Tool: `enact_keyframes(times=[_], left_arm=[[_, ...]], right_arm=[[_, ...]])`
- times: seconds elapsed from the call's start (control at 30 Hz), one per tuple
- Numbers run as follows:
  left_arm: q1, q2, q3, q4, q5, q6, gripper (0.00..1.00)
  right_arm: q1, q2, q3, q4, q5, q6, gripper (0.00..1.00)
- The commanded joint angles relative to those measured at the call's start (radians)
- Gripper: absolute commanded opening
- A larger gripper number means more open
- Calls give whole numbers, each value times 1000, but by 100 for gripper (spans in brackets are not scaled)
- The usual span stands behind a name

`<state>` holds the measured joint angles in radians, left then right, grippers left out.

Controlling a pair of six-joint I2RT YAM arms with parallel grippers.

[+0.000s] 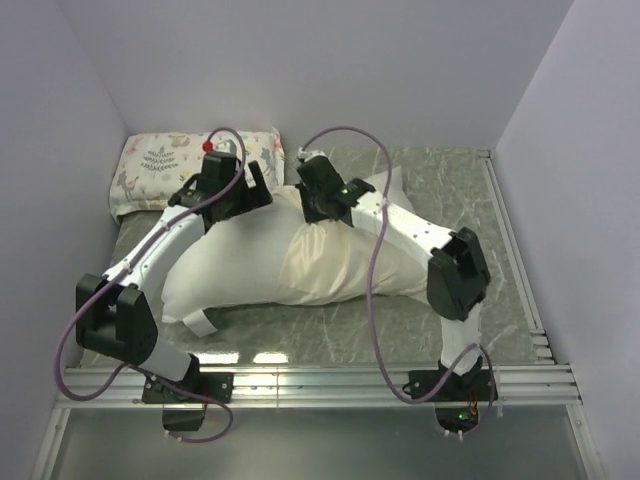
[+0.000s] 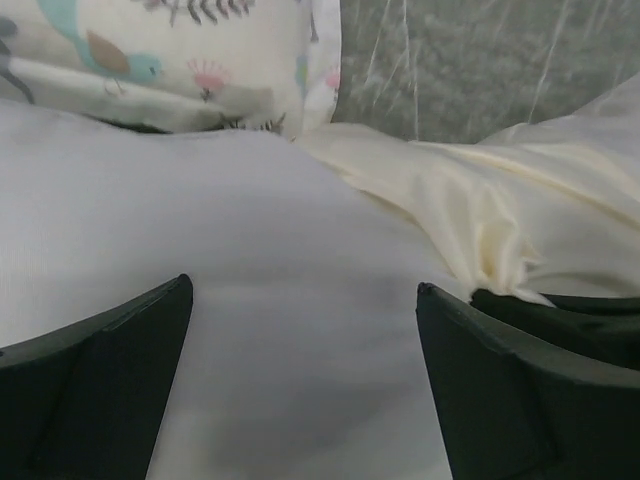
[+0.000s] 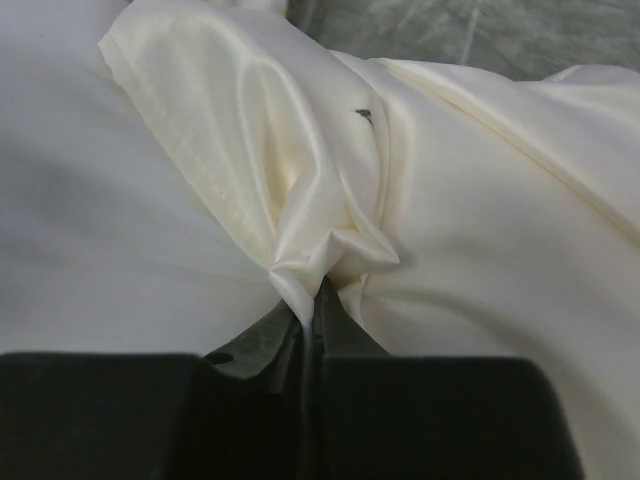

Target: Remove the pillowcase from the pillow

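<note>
The plump white pillow (image 1: 225, 265) lies across the table, its left part bare. The cream pillowcase (image 1: 330, 262) still covers its right part, its hemmed open edge near the middle. My right gripper (image 3: 318, 300) is shut on a bunched fold of the pillowcase (image 3: 330, 200) at that edge, at the pillow's far side (image 1: 318, 200). My left gripper (image 2: 305, 290) is open, its jaws wide apart over the bare white pillow (image 2: 250, 250), with the pillowcase (image 2: 500, 200) to its right. In the top view it sits at the pillow's far left (image 1: 235, 190).
A small floral animal-print pillow (image 1: 170, 165) lies in the far left corner, just behind my left gripper; it also shows in the left wrist view (image 2: 170, 60). Walls close in at the left, back and right. A metal rail (image 1: 330, 378) runs along the near edge.
</note>
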<state>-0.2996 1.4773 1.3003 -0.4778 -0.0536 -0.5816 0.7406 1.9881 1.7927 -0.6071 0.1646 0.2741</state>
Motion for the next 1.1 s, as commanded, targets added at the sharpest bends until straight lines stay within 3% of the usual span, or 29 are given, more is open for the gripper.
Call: enact_keyframes(times=[0.0,0.07,0.13,0.17,0.2,0.27,0.3,0.5,0.57,0.77,0.9,1.0,1.03,1.07], left_arm=[[-47,-40,-94,74,-16,-47,99],[-62,-67,-213,135,-8,-75,93],[-84,-121,-292,169,-22,-96,74],[-84,-136,-329,188,-23,-103,63],[-85,-159,-395,215,-17,-106,41],[-85,-169,-459,228,-20,-112,20],[-85,-169,-473,226,-32,-115,0],[-78,-273,-529,191,-100,-109,0],[-58,-329,-520,142,-126,-96,0],[154,-483,-478,58,-39,-43,0],[341,-499,-417,47,67,-11,0],[321,-456,-337,53,176,6,0],[306,-447,-310,41,176,15,7],[168,-431,-244,19,137,31,17]], right_arm=[[-4,-198,-239,125,73,74,0],[-3,-295,-333,187,85,106,0],[2,-362,-438,254,102,132,0],[2,-373,-456,262,117,135,0],[5,-380,-475,263,139,142,0],[2,-393,-487,262,183,142,0],[-3,-388,-481,248,215,136,0],[-116,-391,-432,158,240,148,1],[-214,-425,-438,150,190,158,2],[-443,-479,-351,87,121,155,7],[-471,-506,-319,72,8,159,11],[-362,-522,-338,70,65,149,12],[-337,-523,-354,76,81,149,12],[-324,-522,-387,84,84,151,12]])
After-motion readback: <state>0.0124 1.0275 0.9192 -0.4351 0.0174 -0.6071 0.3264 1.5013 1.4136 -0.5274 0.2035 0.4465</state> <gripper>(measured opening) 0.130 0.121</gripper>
